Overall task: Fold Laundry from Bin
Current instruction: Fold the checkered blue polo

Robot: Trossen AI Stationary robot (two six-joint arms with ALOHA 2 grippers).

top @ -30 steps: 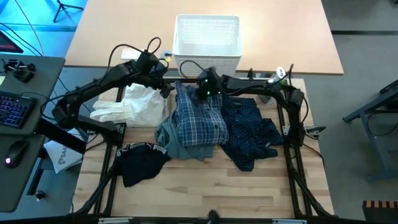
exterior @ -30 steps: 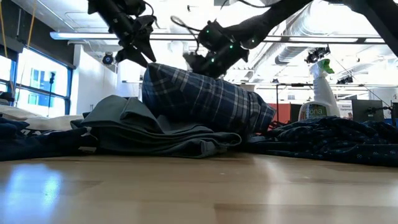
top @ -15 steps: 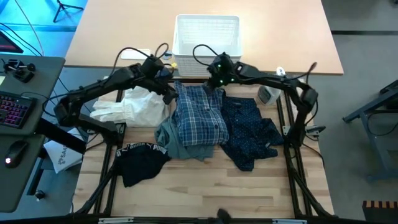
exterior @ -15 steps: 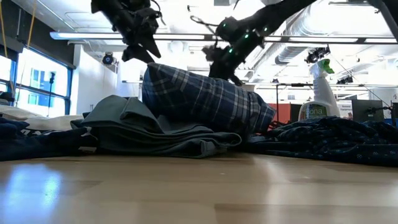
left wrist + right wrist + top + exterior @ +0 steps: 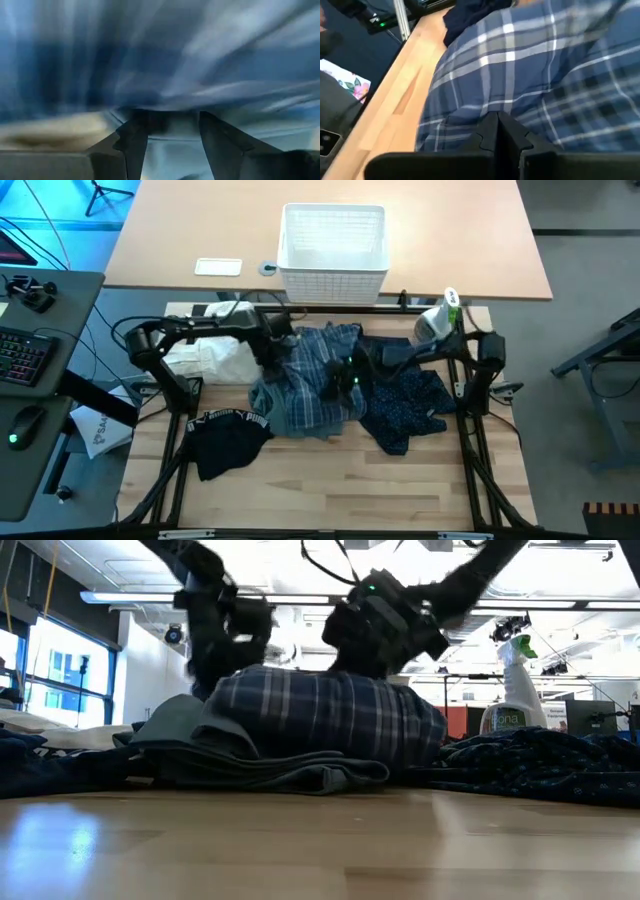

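The blue-white plaid shirt (image 5: 318, 375) lies bunched in the middle of the table, on top of the grey-green top (image 5: 268, 402). Navy dotted trousers (image 5: 405, 395) lie to its right, white cloth (image 5: 215, 355) to its left, and the black Puma piece (image 5: 225, 435) near the left front. The white bin (image 5: 333, 242) stands behind the table's far edge. My left gripper (image 5: 272, 348) is open and low over the shirt's left far part (image 5: 172, 130). My right gripper (image 5: 345, 375) is shut, down on the shirt's middle (image 5: 499, 120). My left gripper is close over the plaid cloth, but the wrist view is smeared and I cannot tell whether it touches. My right gripper's shut fingertips (image 5: 492, 131) meet the upper face of the plaid shirt (image 5: 520, 100) near its middle, slanting down from the right. Whether a fold is pinched between them, I cannot tell. The shirt lies on the pile.
A spray bottle (image 5: 440, 320) stands at the table's right far corner. The arms' frame rails run along both table sides. Bare wood (image 5: 320, 490) lies along the near edge. A desk with a keyboard stands off to the left.
Both grippers came from the shirt's far end toward the near edge and dropped lower. The right one rose toward the bin first, then came down on the shirt's middle. The plaid shirt has flattened, widened toward the left and lost its neat column shape.
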